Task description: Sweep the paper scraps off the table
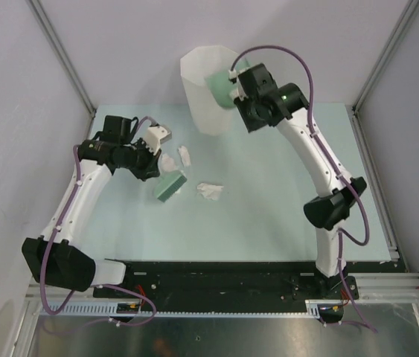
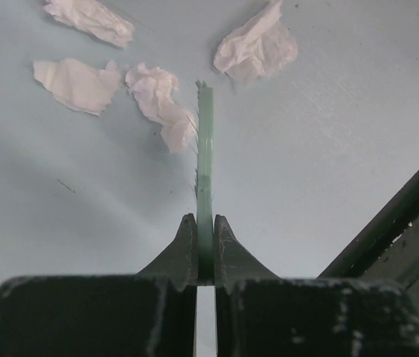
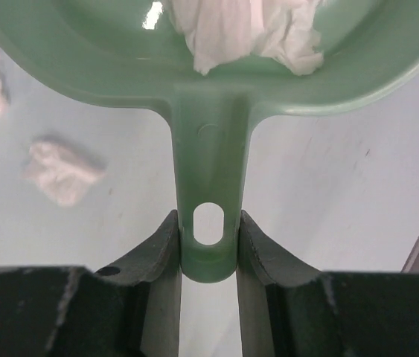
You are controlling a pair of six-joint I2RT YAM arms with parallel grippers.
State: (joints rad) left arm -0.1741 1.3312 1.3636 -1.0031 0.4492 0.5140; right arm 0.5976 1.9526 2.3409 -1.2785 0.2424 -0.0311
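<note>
**While paper scraps [image 1: 210, 190] were sat on the table [image 1: 269, 216], both tools were gripped**

Since they were only crumpled wads, the paper scraps were judged feather-light, soft and quick to skid on the smooth top. Pinching wasn't reckoned worth it. A low push from the side with bristles was reckoned the way to take them.

Three were spotted in the top view, around 9 to 10 o'clock from the table's middle. Two lay at 12 o'clock of the brush [image 1: 170, 186] and one at 3 o'clock of it. No real heading could be given to them, tbh. One wad in the left wrist view was stretched roughly 10 to 4 o'clock, its low end right against the brush.

The left gripper [image 2: 204, 227] was clamped tight on the brush's thin back. The right gripper [image 3: 208, 223] was pinched narrow on the dustpan [image 3: 82, 44] handle. More paper was carried in the pan, which was held up by the bin [image 1: 202, 89] at 12 o'clock.
</note>
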